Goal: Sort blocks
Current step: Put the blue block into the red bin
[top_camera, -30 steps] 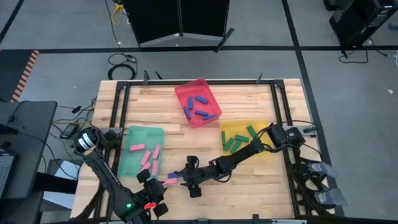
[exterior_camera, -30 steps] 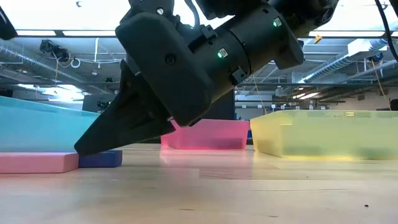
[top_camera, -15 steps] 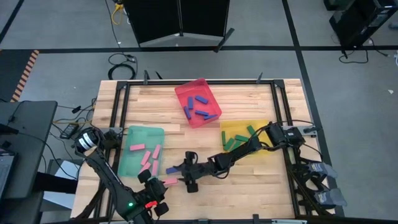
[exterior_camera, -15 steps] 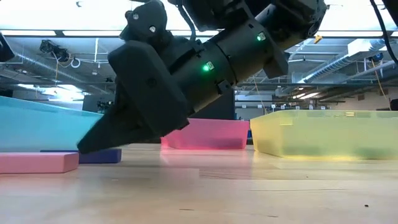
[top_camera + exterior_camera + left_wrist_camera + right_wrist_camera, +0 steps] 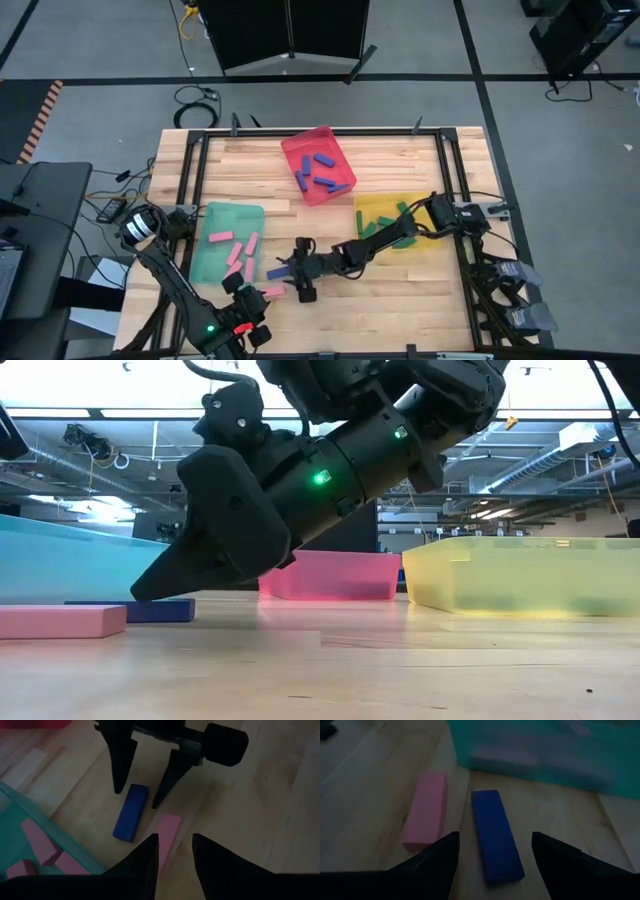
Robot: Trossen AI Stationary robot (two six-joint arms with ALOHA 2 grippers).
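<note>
A blue-purple block (image 5: 275, 271) lies flat on the table beside the green tray (image 5: 215, 220), and a pink block (image 5: 272, 292) lies flat just nearer. My right gripper (image 5: 291, 270) is low and open, with a finger on either side of the blue block (image 5: 495, 832) and a gap to each. In the left wrist view its fingers (image 5: 119, 770) flank the blue block's (image 5: 131, 812) far end. My left gripper (image 5: 174, 837) is open and hovers by the pink block (image 5: 167, 832), touching nothing. The low view shows the right gripper (image 5: 150, 590) above the blue block (image 5: 135, 610).
The green tray holds several pink blocks (image 5: 240, 252). At the far middle, the red tray (image 5: 300, 145) holds blue-purple blocks. The yellow tray (image 5: 375, 205) on the right holds dark green ones, and my right arm (image 5: 400, 230) crosses it. Bare wood lies along the near edge.
My right gripper has moved toward the far edge and a little toward the table's left, closing on the blue block until its open fingers stand around it. The blue block has shifted a little toward the far edge; the other blocks have stayed in place.
</note>
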